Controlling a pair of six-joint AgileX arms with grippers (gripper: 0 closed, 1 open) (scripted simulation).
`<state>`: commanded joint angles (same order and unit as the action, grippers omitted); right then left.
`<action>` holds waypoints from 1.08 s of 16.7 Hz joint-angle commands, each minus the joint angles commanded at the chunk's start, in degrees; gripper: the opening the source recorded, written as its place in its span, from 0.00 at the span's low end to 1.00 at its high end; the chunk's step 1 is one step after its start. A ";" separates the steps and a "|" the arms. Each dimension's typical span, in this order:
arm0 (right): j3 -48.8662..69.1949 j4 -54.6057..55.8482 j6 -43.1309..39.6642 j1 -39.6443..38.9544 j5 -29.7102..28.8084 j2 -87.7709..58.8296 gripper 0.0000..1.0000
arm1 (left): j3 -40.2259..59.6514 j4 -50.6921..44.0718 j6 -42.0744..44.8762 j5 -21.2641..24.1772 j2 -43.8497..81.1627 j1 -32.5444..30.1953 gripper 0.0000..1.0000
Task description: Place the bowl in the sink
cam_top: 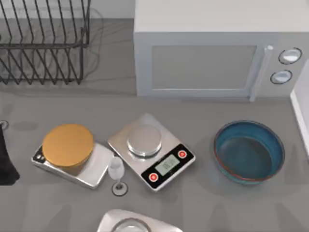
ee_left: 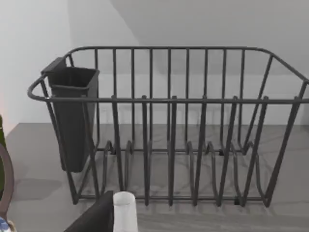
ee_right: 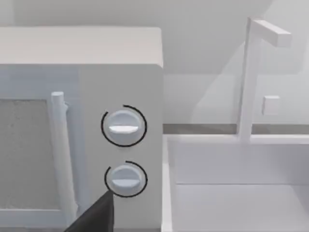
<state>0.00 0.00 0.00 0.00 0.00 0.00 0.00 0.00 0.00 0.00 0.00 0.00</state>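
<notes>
Grey matte table bears round glazed blue bowl.

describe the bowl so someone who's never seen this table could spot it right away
Start at the white microwave at the back of the table and come straight forward from its two knobs. There, on the table's right side, sits the bowl: wide, round, empty, glazed blue with a thin reddish-brown rim, unlike the flat steel scales to its left.

Scales: three. Bowl, microwave, rack, glass: one each.
</notes>
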 joint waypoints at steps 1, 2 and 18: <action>0.00 0.00 0.00 0.00 0.00 0.00 1.00 | 0.00 0.00 0.00 0.00 0.00 0.00 1.00; 0.03 -0.03 0.01 -0.01 0.00 -0.03 1.00 | 0.00 0.00 0.00 0.00 0.00 0.00 1.00; 53.88 -47.69 11.06 -10.42 -0.36 -69.77 1.00 | 0.00 0.00 0.00 0.00 0.00 0.00 1.00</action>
<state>53.88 -47.69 11.06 -10.42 -0.36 -69.77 0.00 0.00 0.00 0.00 0.00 0.00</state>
